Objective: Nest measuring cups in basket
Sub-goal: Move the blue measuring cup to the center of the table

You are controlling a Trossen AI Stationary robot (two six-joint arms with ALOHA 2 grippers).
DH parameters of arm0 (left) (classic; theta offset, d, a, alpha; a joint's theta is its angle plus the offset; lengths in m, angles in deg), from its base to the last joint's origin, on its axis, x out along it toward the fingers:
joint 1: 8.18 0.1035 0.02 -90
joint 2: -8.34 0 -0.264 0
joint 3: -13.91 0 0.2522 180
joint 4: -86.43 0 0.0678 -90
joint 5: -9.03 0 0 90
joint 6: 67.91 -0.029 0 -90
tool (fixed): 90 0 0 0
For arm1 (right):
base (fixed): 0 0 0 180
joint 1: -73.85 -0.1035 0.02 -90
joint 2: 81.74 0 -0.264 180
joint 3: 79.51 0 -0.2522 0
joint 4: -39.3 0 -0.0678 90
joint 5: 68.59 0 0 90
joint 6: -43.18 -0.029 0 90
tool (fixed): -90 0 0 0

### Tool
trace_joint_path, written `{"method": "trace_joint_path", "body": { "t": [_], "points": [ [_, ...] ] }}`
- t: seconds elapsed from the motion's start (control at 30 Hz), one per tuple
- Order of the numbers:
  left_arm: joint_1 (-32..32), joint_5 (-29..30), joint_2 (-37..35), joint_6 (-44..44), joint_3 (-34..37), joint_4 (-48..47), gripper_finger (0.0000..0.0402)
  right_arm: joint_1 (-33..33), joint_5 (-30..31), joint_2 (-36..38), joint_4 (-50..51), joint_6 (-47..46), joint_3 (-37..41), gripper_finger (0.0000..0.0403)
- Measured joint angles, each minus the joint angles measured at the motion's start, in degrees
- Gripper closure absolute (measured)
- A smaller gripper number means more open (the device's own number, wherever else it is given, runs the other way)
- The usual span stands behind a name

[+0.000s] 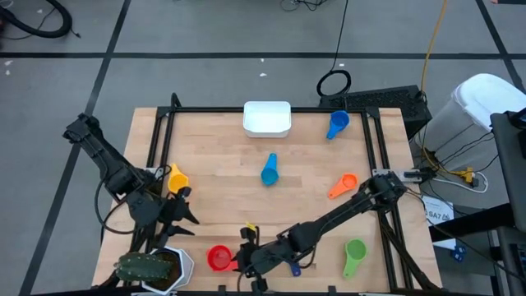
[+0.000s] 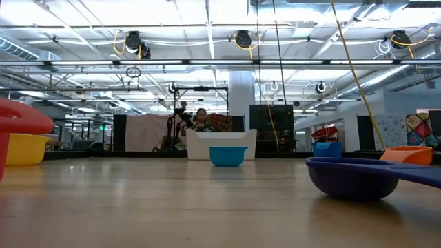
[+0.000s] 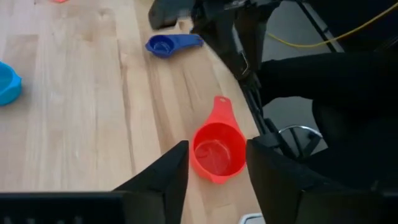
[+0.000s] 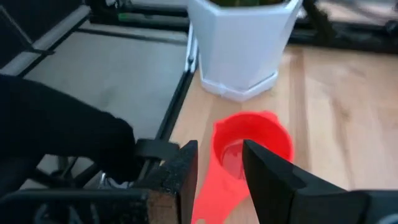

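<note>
The red measuring cup [image 1: 219, 258] sits upright on the table near its near edge, its handle [image 4: 211, 186] pointing toward the table's right. My right gripper [image 1: 244, 256] is open, its fingers well above that handle [image 4: 219, 149]. My left gripper [image 1: 182, 210] hangs open a little left of and beyond the red cup [image 3: 217, 155], touching nothing. Other cups rest on the wood: yellow [image 1: 176, 178], light blue [image 1: 269, 170], blue [image 1: 338, 123], orange [image 1: 343, 185], green [image 1: 354, 255] and dark blue [image 3: 168, 45]. The white basket [image 1: 267, 118] stands at the far edge. My right gripper is open above the red cup's handle [image 4: 208, 196], coming in from the table's right, its fingers not yet around the handle. The fingers [image 4: 183, 168] do not touch the handle. The cup stands upright on the table.
A white hexagonal pot with a green plant [image 1: 156, 267] stands at the near left corner, just left of the red cup [image 4: 239, 43]. A black frame rail [image 1: 156, 148] runs along the table's sides. Bare wood [image 1: 222, 164] lies between the cups and the basket.
</note>
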Motion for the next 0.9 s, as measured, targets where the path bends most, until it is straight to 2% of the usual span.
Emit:
{"method": "trace_joint_path", "body": {
  "t": [0.2,0.53,0.9],
  "points": [
    [0.0,0.1,-0.2,-1.8,0.0,-0.3,0.0265,1.4,0.0,-2.0,-0.5,-1.9,-0.2,0.0282],
    [0.0,1.5,-0.2,-3.7,0.0,-0.6,0.0253,4.5,-1.6,-6.0,0.3,-8.5,-0.2,0.0282],
    [0.1,1.5,-0.2,-3.7,0.0,-0.6,0.0252,5.5,-2.9,-6.0,0.6,-12.7,0.0,0.0282]
  ]
}}
